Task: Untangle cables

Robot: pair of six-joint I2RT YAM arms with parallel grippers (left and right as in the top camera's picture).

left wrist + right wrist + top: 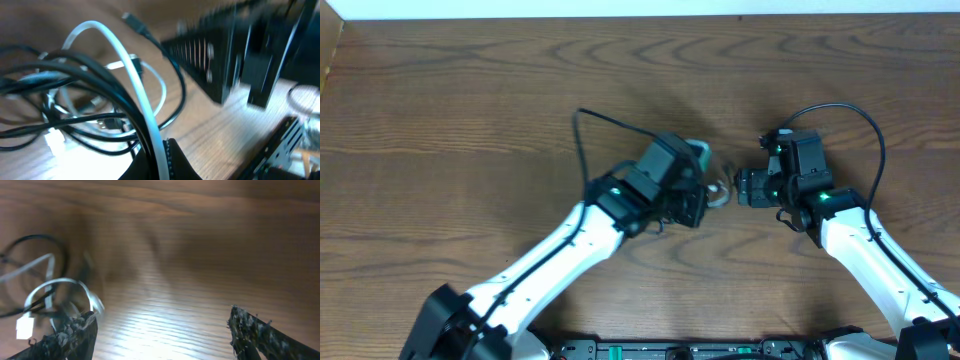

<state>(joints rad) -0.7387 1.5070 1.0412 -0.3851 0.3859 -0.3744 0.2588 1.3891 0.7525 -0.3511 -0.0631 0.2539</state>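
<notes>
The black cable (95,75) and the white cable (131,80) hang in a tangled bundle from my left gripper, above the wood table. In the overhead view only a small pale loop of the bundle (718,190) shows between the two grippers. My left gripper (159,160) is shut on both strands, white and black, pinched between its fingers. My right gripper (162,330) is open and empty, just right of the bundle; the white cable's loop and white plug (24,327) show at its left finger. In the overhead view the left gripper (698,200) and right gripper (745,188) face each other.
The wood table (470,120) spreads all round. A thick black robot wire (582,140) arcs behind the left arm, and another (865,125) loops over the right arm. The table's white far edge (640,8) runs along the top.
</notes>
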